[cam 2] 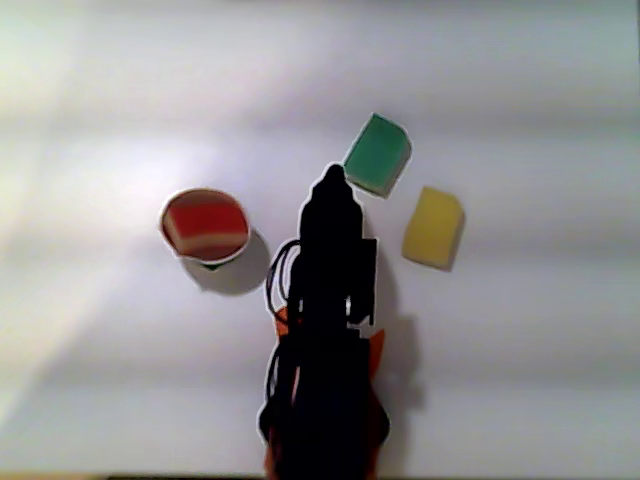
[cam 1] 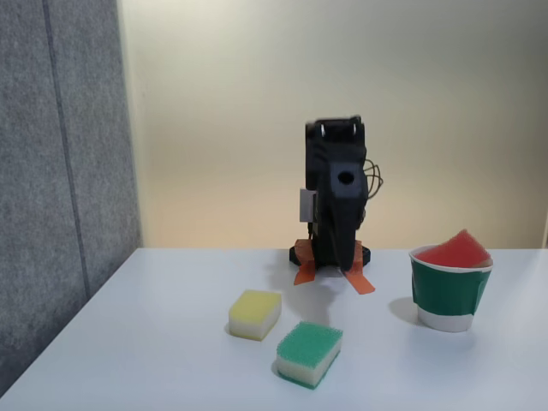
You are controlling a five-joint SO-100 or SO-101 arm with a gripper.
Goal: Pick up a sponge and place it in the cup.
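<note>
In the fixed view you have a grey fabric partition [cam 1: 60, 171] along the left, then open white counter [cam 1: 154, 342] up to the yellow rectangular sponge [cam 1: 255, 313] and the green-topped foam sponge [cam 1: 309, 352] just beside it, close to the front edge. Behind them your black arm [cam 1: 336, 197] stands folded upright over its orange-taped base [cam 1: 330, 265]; whether the fingers are apart or together, you cannot tell. To the right, the red-topped sponge [cam 1: 455, 249] sits tilted inside the white paper cup with its dark green band [cam 1: 449, 291], apart from the arm.
</note>
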